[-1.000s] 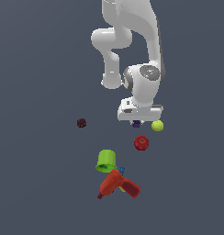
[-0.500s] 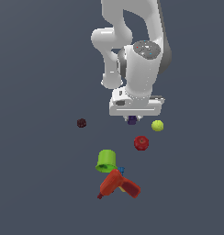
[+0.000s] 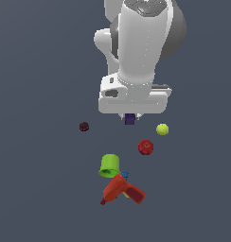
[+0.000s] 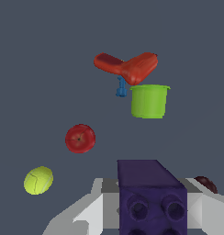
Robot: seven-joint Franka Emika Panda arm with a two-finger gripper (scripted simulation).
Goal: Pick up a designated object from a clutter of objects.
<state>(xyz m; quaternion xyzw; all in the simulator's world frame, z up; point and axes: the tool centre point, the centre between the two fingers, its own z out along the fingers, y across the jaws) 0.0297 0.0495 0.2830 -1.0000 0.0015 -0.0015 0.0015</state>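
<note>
The pincer (image 3: 130, 115) grips the purple cube (image 3: 130, 119) above the surface (image 3: 41, 189), clear of the yellow-green ball (image 3: 162, 129).

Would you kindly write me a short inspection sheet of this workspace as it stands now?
Surface: plain dark grey floor, no marks seen.
Job's thing: purple block between the fingers, studs showing in the wrist view.
Clutter: green cup touching the red drill; blue piece beside them; red apple, yellow-green ball and maroon ball each lie apart.
Gripper: gripper shut on the block, which looks clear of the floor.
Cables: nothing seen.
Surroundings: nothing seen beyond the arm.
</note>
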